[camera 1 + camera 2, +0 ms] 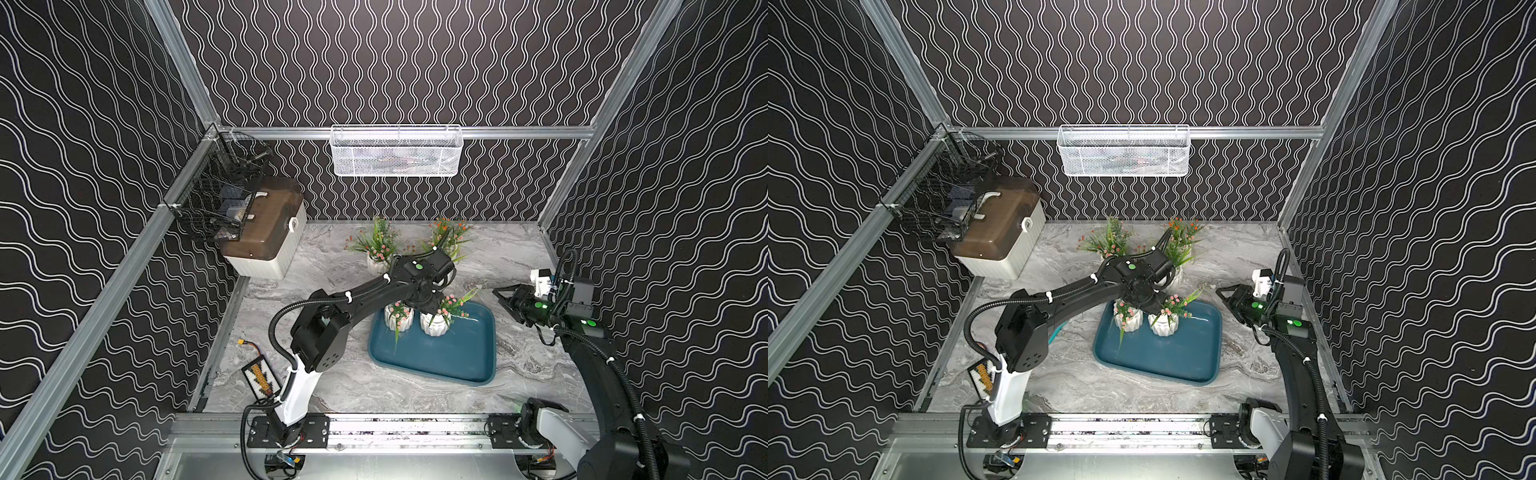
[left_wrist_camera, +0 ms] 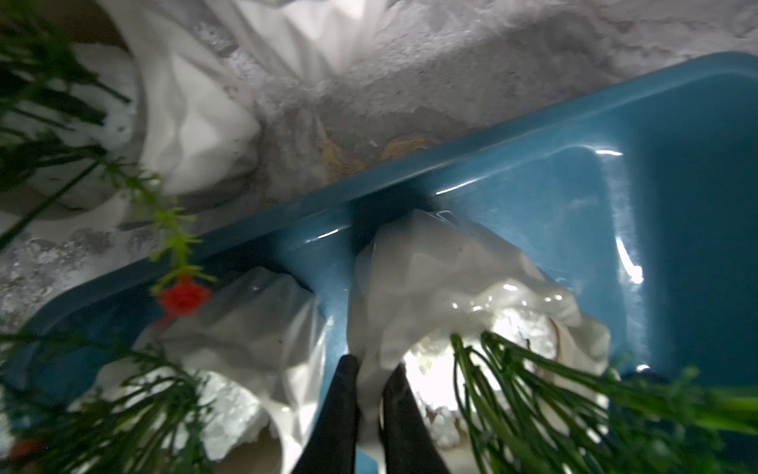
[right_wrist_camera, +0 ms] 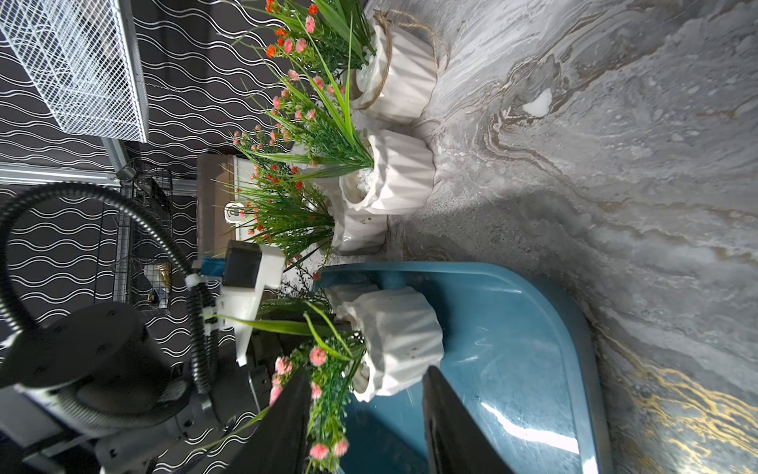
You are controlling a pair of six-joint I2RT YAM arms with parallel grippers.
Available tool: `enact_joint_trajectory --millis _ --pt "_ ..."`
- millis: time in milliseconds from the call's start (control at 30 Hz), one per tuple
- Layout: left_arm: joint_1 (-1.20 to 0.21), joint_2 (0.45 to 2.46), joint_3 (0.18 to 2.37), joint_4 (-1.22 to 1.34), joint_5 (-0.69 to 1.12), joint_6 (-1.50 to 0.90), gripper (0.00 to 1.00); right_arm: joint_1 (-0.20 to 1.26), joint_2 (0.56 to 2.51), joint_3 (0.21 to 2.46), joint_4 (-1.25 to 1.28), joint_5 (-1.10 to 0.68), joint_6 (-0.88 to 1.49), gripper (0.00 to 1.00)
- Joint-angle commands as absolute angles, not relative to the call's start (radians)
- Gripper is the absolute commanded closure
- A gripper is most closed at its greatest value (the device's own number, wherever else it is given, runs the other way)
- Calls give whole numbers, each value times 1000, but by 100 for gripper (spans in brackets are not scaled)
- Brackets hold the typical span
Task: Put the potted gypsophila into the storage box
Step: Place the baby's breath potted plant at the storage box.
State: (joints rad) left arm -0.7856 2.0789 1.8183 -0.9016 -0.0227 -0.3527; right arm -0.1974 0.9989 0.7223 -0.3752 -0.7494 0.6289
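Potted gypsophila (image 1: 1163,325): little white ribbed pots with green grass and tiny pink or orange flowers. Five show.
In the box: two pots sit side by side at the far end of the storage box (image 1: 449,357). The held pot (image 1: 434,329) is nearer the right arm, and the second pot (image 1: 390,322) is next to it.
Storage box: a low blue-green tray in the middle of the grey table (image 1: 332,386).
Left gripper (image 2: 371,369): its black fingers (image 2: 342,410) pinch the white rim of the held pot, one finger on each side. I cannot tell if the pot's bottom touches the box floor.
Right gripper (image 1: 500,297): its fingers are spread apart with nothing between them. It hangs over the table just beside the storage box and points at it.
On the table: the rope pot (image 3: 400,78), the middle pot (image 3: 404,172) and the near pot (image 3: 361,232) stand in a row by the far rim of the box.
Far left corner: a white box with a brown lid (image 1: 257,232).
Back wall: a white mesh basket (image 1: 395,151) hangs on the rail.
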Motion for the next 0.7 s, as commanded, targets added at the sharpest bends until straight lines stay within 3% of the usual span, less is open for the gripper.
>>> enact_joint_trajectory --millis 0,667 --pt "-776 2066 1809 -872 -30 -334 100 -198 1003 724 -350 -759 635 53" --pt "-747 2103 1788 -841 -26 -342 100 -199 1006 723 -348 -764 633 53"
